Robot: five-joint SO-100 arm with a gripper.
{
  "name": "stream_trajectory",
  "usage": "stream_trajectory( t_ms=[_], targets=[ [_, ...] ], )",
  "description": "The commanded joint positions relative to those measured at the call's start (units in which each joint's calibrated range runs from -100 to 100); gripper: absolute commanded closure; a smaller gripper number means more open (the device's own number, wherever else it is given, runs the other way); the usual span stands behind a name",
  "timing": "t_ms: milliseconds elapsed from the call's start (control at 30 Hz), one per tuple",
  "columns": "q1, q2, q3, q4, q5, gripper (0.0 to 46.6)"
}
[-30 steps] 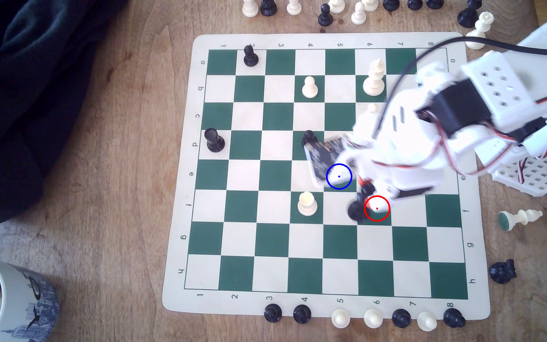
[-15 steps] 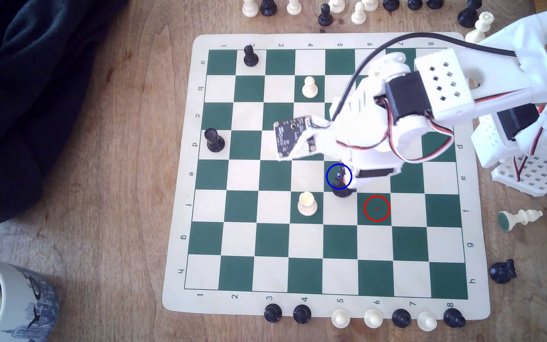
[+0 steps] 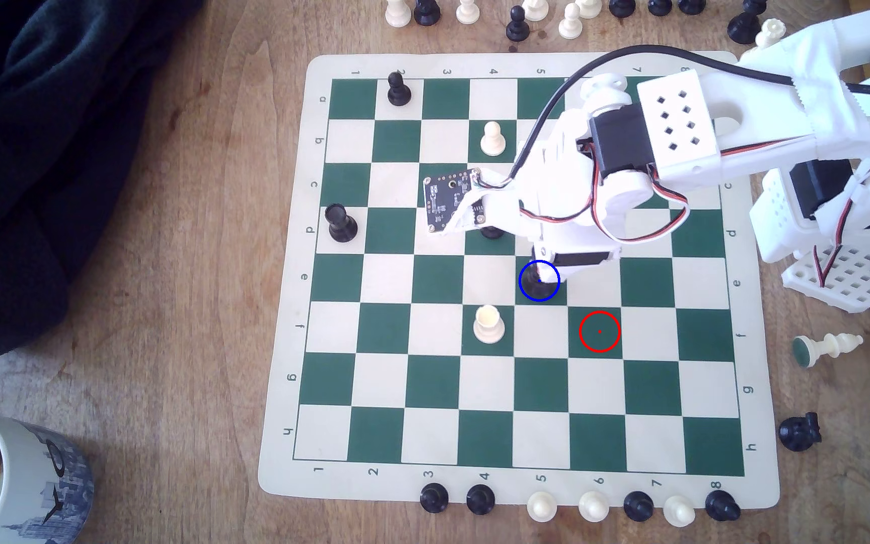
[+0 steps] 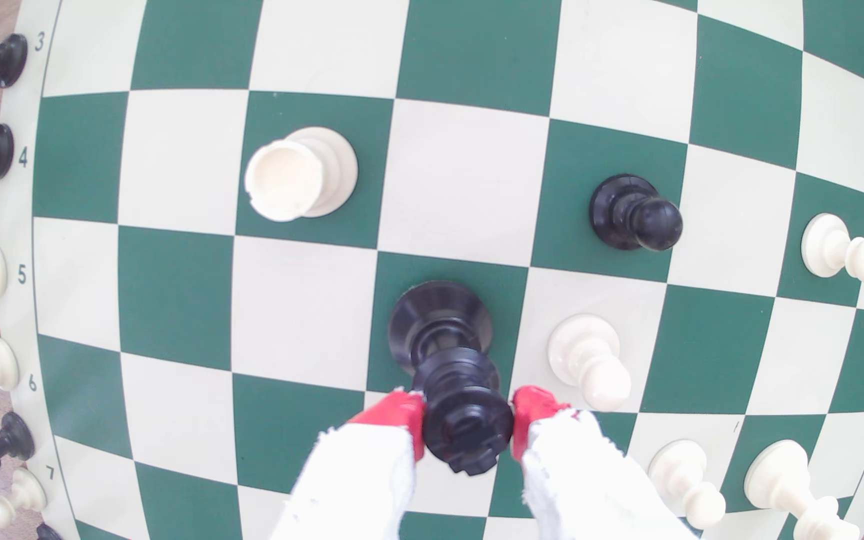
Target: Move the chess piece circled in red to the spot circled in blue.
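Observation:
The tall black chess piece [image 3: 531, 280] stands inside the blue ring on the dark green spot [image 3: 523, 299], about upright. My gripper [image 3: 541, 276] reaches it from the exterior view's right. In the wrist view the red-tipped fingers [image 4: 399, 415] press on both sides of the piece's head, so my gripper [image 4: 469, 423] is shut on it. Its wide base [image 4: 440, 316] sits within the green square [image 4: 502, 291]; I cannot tell whether the base touches the board. The arm hides the piece's upper part in the exterior view.
The red-ringed green square [image 3: 599, 331] is bare. A white rook [image 3: 488, 324] stands one square away, and a black pawn [image 3: 490, 231] is half hidden under the wrist camera board. A black rook [image 3: 340, 224], spare pieces round the mat and a mug [image 3: 4, 471] lie farther off.
The black piece went with my gripper from beside the red ring toward the exterior view's upper left. Its base now lies inside the blue ring, and the red-ringed square is uncovered.

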Motion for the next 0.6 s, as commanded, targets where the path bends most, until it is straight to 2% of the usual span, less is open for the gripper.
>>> stream_trajectory(
  t_ms=[0, 367, 400, 433, 533, 567],
  targets=[
    [0.41, -0.33, -3.57, -0.43, 0.15, 43.4],
    [0.41, 1.79, -3.12, -0.51, 0.24, 42.9],
    [0.41, 1.79, -3.21, -0.6, 0.39, 36.3],
    [0.41, 1.79, -3.3, -0.6, 0.44, 33.0],
    [0.34, 0.68, -3.12, -0.51, 0.54, 24.8],
    [0.34, 0.26, -3.03, -0.27, 0.54, 24.5]
  ],
)
